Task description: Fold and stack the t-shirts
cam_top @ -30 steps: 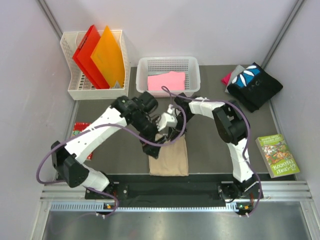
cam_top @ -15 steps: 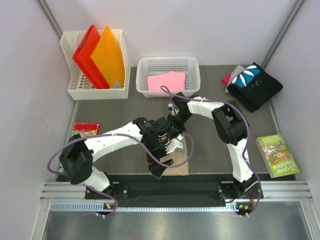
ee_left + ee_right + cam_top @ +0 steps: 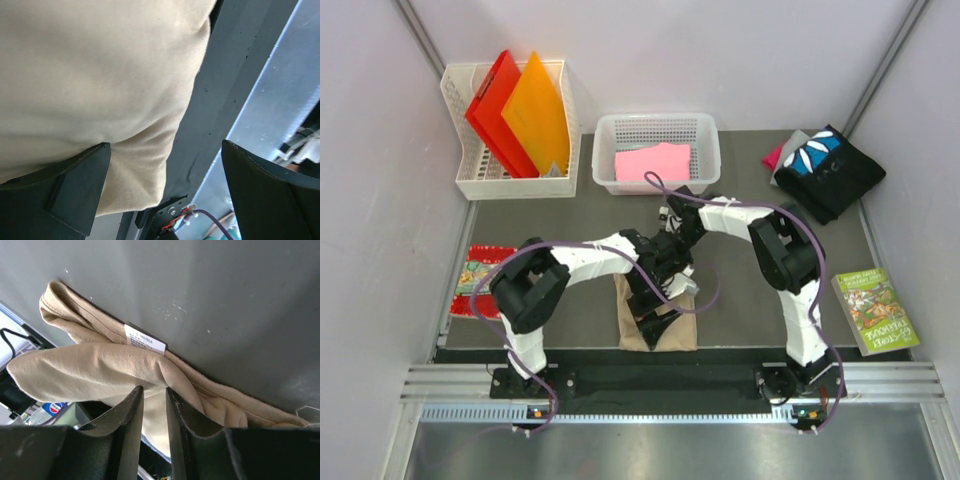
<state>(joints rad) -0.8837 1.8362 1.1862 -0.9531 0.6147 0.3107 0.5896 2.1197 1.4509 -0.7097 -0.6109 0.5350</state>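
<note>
Right claw (image 3: pixel 153 392) is pinched on the half-folded tan t-shirt (image 3: pixel 685 330), left claw (image 3: pixel 165 150) held spread; far-right heap of shirts (image 3: pixel 830 172) is left to be done.

White arm links (image 3: pixel 590 257), black joints (image 3: pixel 530 292), purple cables (image 3: pixel 215 226), dark fingers (image 3: pixel 75 185)

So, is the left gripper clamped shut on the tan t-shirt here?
No: in the left wrist view the left gripper has its jaws wide apart, and the tan t-shirt lies past one of them, not pinched between them.
</note>
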